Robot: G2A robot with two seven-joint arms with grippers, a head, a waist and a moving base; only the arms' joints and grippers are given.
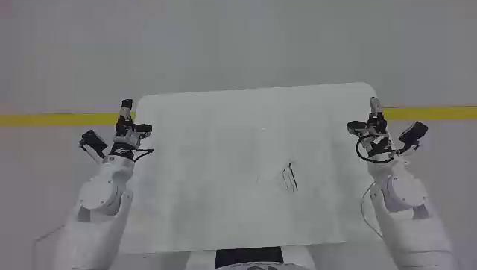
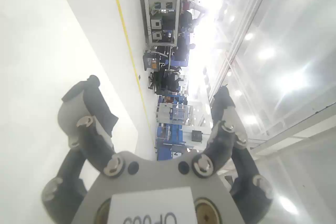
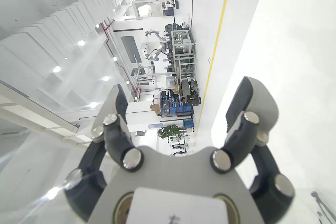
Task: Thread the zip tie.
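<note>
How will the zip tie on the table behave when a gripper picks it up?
The zip tie looks thin and slightly curved, so it will probably bend and feel very light. It lies flat on the smooth table, so it may slide when pushed.

The worktop (image 1: 223, 136) is smooth, matt white. The zip tie (image 1: 289, 176), nearer the worktop's right edge than its left, looks like thin black plastic. The left pincer (image 2: 156, 86) has a dull grey metal base plate, matt black pads (image 2: 102, 109) and bright metal screws. The right pincer (image 3: 182, 84) is made the same, with polished bolt heads. The floor (image 1: 238, 39) is smooth grey.
</note>
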